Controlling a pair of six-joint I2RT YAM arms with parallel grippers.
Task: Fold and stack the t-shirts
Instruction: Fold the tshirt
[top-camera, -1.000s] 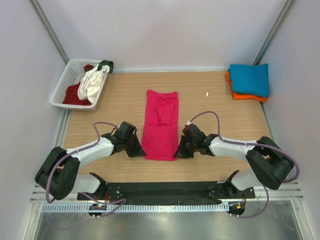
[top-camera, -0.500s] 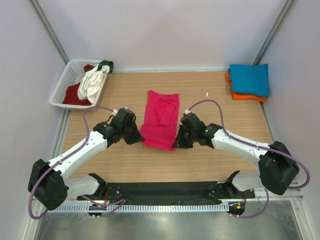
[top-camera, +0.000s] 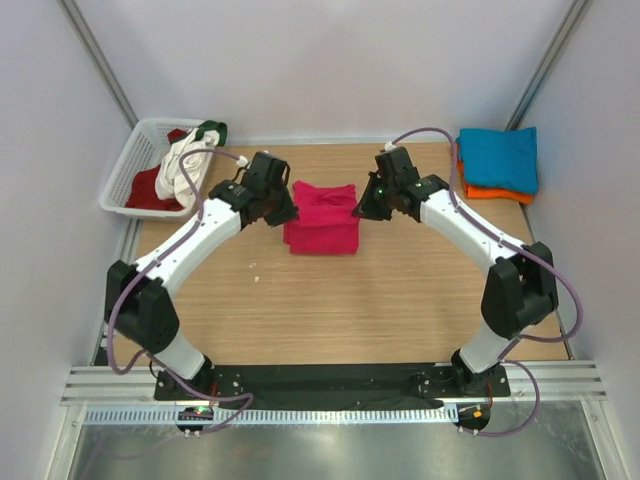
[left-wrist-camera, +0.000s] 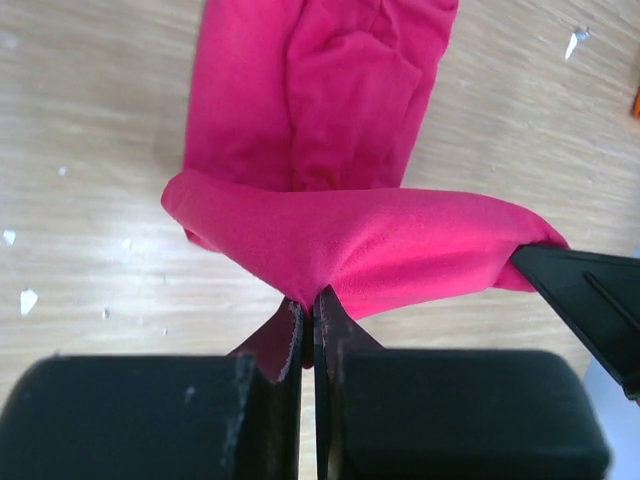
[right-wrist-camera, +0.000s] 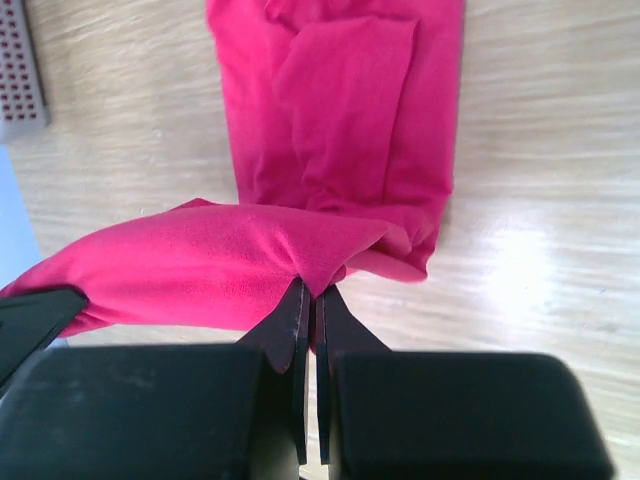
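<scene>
Magenta-pink soft cloth t-shirt (top-camera: 321, 232) lies at the far middle of the wooden surface (top-camera: 400, 290), half doubled over itself. My left pincer (left-wrist-camera: 308, 306) and my right pincer (right-wrist-camera: 310, 296) are both clenched on its raised hem, one corner each.

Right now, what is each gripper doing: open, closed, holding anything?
Left gripper: closed, pinching the lifted edge of the pink t-shirt.
Right gripper: closed, pinching the same edge's other corner.
</scene>
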